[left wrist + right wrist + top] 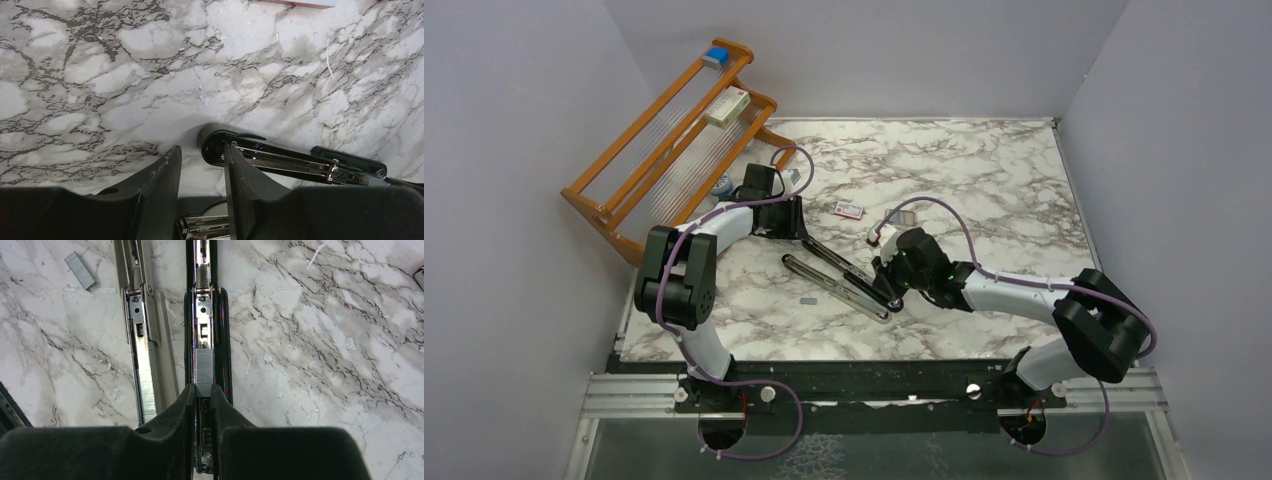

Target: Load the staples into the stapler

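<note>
The silver-grey metal staple strip [204, 370], pinched in the near-closed right gripper [202, 389], was best seated squarely along the slim black stapler [223, 330].

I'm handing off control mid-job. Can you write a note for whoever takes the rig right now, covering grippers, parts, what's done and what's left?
Left gripper: jaws apart, astride one end of the open stapler; unclear whether it grips firmly.
Right gripper: shut on the staple strip, which lies in the stapler's channel.
Spare strip is loose on the marble; the packet is farther back.
Done: stapler open, strip set in the rail.
Left: release the strip, close the stapler.
</note>
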Tool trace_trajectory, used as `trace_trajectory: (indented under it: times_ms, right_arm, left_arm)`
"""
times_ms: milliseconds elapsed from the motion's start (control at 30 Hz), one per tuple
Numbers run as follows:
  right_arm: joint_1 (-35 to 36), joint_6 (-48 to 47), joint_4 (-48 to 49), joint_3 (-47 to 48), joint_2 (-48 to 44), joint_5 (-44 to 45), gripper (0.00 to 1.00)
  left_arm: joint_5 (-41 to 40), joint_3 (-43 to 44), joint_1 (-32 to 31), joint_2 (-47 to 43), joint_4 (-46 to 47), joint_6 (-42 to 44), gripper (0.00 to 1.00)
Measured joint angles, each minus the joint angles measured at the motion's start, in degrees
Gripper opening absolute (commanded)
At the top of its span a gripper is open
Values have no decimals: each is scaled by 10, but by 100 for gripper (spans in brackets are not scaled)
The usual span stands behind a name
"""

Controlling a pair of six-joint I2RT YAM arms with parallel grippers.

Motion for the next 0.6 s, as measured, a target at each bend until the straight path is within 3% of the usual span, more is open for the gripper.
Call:
trace_trajectory:
  times_ms: [600]
  right_arm:
    - [0, -16, -48, 36, 18, 0, 15]
  left_arm:
    - [0, 0, 0, 0, 0, 0, 39]
